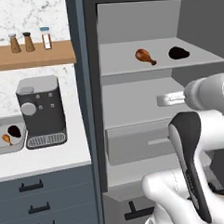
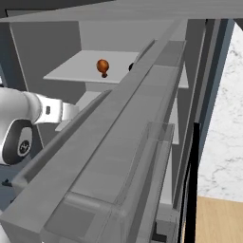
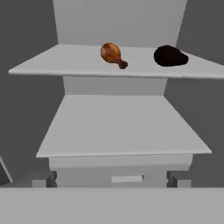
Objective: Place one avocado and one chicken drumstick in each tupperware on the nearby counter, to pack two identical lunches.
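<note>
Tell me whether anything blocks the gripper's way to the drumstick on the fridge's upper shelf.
Nothing visible does. The drumstick lies in the open on the upper shelf, with the avocado apart to its right. The hand view looks straight into the fridge, over a bare lower shelf.

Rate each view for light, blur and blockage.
Left base view: even light, the arm covers the lower right; drumstick and avocado sharp on the upper shelf. Right base view: the fridge door blocks most. Hand view: flat light, soft; avocado a black blob.
</note>
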Controlling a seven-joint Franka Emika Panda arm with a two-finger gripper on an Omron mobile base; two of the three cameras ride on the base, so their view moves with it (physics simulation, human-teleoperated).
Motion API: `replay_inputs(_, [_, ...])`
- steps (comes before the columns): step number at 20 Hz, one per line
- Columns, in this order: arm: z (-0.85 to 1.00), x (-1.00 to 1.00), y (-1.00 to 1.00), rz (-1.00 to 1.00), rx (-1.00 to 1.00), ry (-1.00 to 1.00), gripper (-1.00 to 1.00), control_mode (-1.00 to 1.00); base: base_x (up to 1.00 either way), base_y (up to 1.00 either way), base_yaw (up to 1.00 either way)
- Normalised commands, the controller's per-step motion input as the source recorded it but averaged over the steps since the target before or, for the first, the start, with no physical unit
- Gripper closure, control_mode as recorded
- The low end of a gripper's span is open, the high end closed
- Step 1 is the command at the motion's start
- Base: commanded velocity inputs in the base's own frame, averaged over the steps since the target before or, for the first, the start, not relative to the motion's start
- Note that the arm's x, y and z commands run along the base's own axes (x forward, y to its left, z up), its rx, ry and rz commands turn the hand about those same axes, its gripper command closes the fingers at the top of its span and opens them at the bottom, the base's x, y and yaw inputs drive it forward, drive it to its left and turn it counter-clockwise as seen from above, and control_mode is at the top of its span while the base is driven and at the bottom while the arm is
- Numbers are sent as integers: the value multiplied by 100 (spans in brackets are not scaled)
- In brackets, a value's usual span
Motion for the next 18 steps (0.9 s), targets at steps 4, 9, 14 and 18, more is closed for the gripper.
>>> replay_inputs(4, [73,1,-18,-4,25,-5,-100,-100,0,0,0])
replay_inputs(9, [49,2,-17,9,12,-7,-100,-100,0,0,0])
replay_inputs(14, [10,39,0,4,-1,-1,-100,-100,0,0,0])
replay_inputs(18, [0,64,-2,8,-2,0,-100,-100,0,0,0])
